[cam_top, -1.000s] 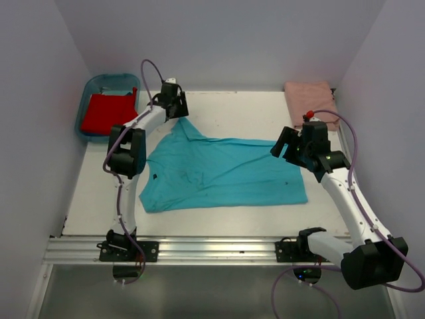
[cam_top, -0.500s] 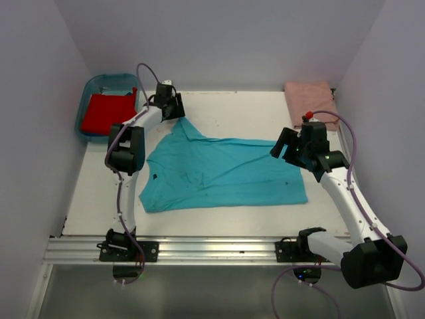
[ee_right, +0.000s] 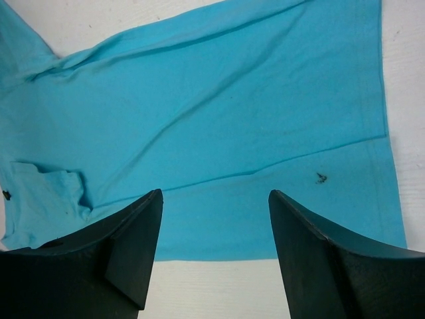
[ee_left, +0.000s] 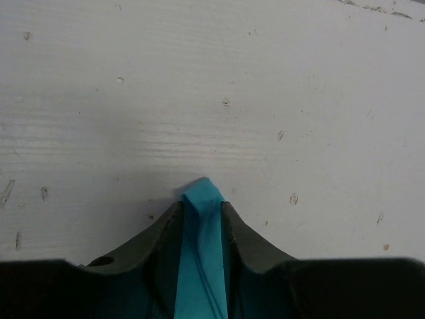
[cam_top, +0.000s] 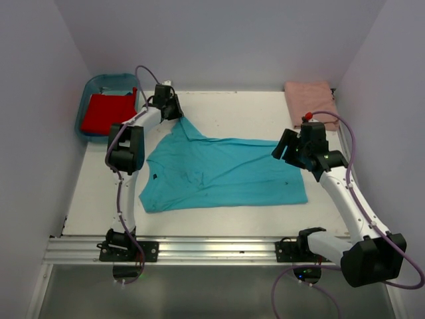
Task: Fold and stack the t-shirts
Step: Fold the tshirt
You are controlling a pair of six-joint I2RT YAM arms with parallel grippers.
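The turquoise t-shirt [cam_top: 222, 174] lies spread on the white table, its neck label at the left. My left gripper [cam_top: 170, 109] is closing on the tip of the shirt's far-left sleeve, which pokes out between the fingers in the left wrist view [ee_left: 201, 199]. My right gripper [cam_top: 287, 147] is open and empty, hovering over the shirt's right edge; the right wrist view shows the shirt [ee_right: 219, 133] below the spread fingers [ee_right: 136, 232]. The pale pink t-shirt [cam_top: 310, 100] lies folded at the back right. The red t-shirt [cam_top: 107, 113] lies in the blue tub.
The blue plastic tub [cam_top: 93, 86] stands at the back left corner. Grey walls close in the table on three sides. A metal rail [cam_top: 199, 249] with the arm bases runs along the near edge.
My left gripper has moved a little down, closing on the sleeve tip. My right gripper has barely shifted.
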